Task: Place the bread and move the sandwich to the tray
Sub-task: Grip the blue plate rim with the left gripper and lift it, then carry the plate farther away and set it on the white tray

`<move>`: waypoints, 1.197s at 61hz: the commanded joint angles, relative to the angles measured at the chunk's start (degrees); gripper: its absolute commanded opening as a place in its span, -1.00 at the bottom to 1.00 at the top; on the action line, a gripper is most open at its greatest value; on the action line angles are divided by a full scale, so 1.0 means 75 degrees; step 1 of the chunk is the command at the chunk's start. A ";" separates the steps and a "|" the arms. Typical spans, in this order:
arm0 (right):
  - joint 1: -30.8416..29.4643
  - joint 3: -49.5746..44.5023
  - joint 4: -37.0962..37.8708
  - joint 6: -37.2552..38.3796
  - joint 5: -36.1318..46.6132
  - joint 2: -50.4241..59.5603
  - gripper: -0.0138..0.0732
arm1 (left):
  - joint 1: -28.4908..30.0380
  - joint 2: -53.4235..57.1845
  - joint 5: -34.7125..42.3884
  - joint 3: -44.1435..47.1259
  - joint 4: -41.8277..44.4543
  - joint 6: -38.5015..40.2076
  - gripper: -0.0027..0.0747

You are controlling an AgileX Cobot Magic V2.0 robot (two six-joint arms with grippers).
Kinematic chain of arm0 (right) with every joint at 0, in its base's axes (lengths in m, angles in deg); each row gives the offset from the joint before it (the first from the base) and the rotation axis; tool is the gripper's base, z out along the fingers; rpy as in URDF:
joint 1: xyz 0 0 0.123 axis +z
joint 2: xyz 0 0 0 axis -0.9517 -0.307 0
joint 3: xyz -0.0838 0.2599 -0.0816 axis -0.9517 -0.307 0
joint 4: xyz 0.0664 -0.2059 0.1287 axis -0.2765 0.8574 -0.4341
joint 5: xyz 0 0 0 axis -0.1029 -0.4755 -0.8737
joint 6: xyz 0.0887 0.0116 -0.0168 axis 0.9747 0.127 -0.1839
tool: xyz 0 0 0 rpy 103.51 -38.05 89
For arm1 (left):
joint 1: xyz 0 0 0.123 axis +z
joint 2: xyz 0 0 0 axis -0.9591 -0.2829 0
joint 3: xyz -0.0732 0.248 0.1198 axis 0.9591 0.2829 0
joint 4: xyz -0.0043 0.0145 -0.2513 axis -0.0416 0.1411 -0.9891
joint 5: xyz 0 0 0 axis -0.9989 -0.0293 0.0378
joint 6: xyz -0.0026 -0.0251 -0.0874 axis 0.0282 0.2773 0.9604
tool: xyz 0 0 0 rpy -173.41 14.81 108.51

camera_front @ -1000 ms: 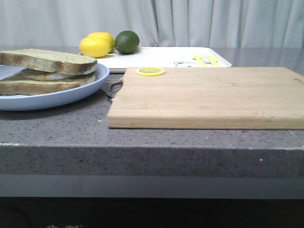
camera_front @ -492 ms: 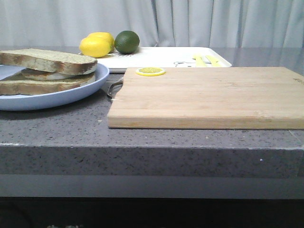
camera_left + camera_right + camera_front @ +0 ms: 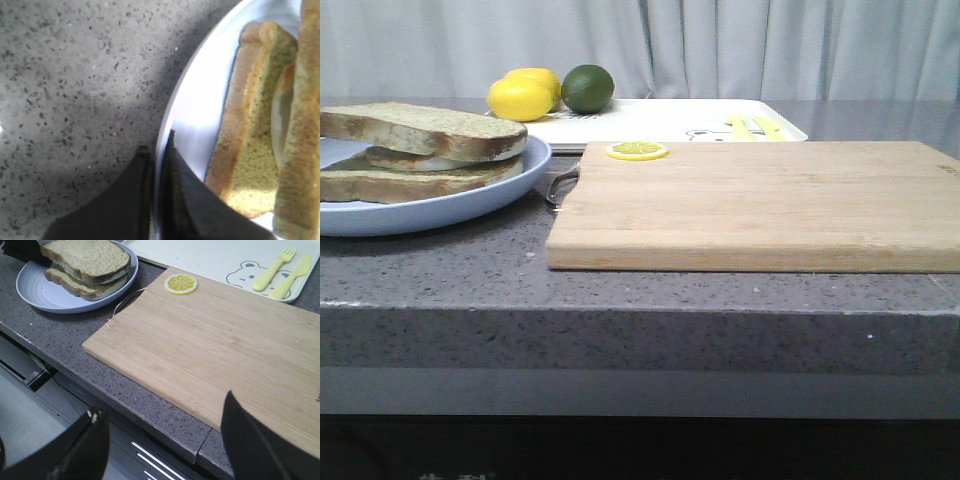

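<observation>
The plain bread slice point(image 3: 420, 128) lies on top of the sandwich's lower slice point(image 3: 410, 182), with the white edge of the egg point(image 3: 445, 160) between them. The stack sits on a light blue plate point(image 3: 510, 185) at the left. In the left wrist view my left gripper point(image 3: 157, 150) is shut on the plate's rim point(image 3: 192, 100), one finger outside and one inside, beside the stack point(image 3: 255, 125). My right gripper point(image 3: 162, 405) is open and empty above the counter's front edge. The white tray point(image 3: 660, 120) lies at the back.
A wooden cutting board point(image 3: 760, 200) fills the middle and right, with a lemon slice point(image 3: 637, 150) at its far left corner. Two lemons point(image 3: 520, 98) and a lime point(image 3: 587, 88) stand at the tray's left end. A yellow fork and knife point(image 3: 280, 270) lie on the tray.
The plate with the stacked slices has slid slightly to the right and nearer. Nothing else has moved.
</observation>
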 commanded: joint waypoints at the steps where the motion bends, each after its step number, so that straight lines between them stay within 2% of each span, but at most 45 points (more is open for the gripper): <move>1: -0.0012 0.0177 -0.0102 0.0018 0.0582 -0.0010 0.46 | -0.0012 0.0419 -0.0101 -0.0375 -0.0716 -0.0130 -0.98; 20: -0.0012 0.0177 -0.0102 0.0018 0.0582 -0.0010 0.46 | -0.0102 0.0541 -0.0693 -0.1473 -0.1947 -0.0421 -0.98; 37: -0.0012 0.0177 -0.0102 0.0018 0.0582 -0.0010 0.46 | -0.0959 0.0251 0.0074 -0.2648 -0.1972 -0.0315 -0.98; 58: -0.0012 0.0177 -0.0102 0.0018 0.0582 -0.0010 0.46 | -0.1722 -0.1644 0.0088 -0.5007 -0.1777 0.1612 -0.98; 73: -0.0012 0.0177 -0.0102 0.0018 0.0582 -0.0010 0.46 | -0.1876 -0.2538 0.0610 -0.5741 -0.1611 0.2932 -0.98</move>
